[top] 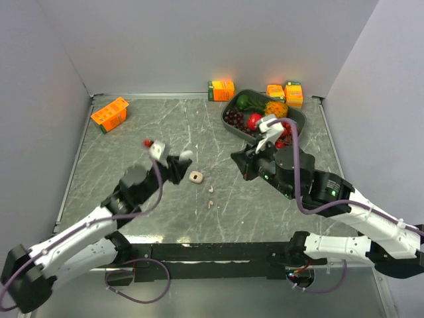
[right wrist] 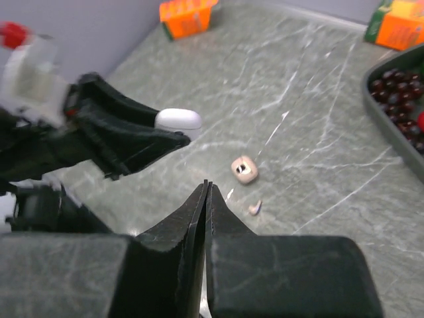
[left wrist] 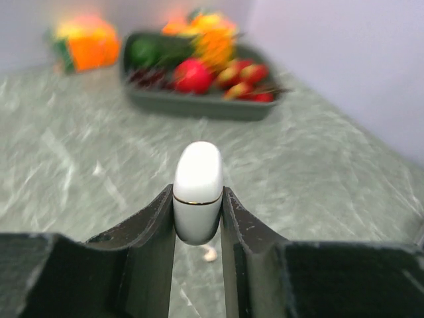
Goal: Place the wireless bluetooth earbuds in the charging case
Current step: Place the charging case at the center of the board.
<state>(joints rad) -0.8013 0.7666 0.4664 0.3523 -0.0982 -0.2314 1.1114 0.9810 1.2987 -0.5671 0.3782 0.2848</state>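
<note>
My left gripper is shut on a white closed charging case, held above the table; the case also shows in the top view and the right wrist view. A small beige case lies on the table, with a dark hollow on top in the right wrist view. Two tiny earbuds lie just right of it, one nearer it and one further forward. A beige earbud shows in the right wrist view. My right gripper is shut and empty, raised to the right of the beige case.
A dark tray of fruit and vegetables stands at the back right. Orange cartons stand behind the tray, at the back right, and at the back left. Grey walls close in the table.
</note>
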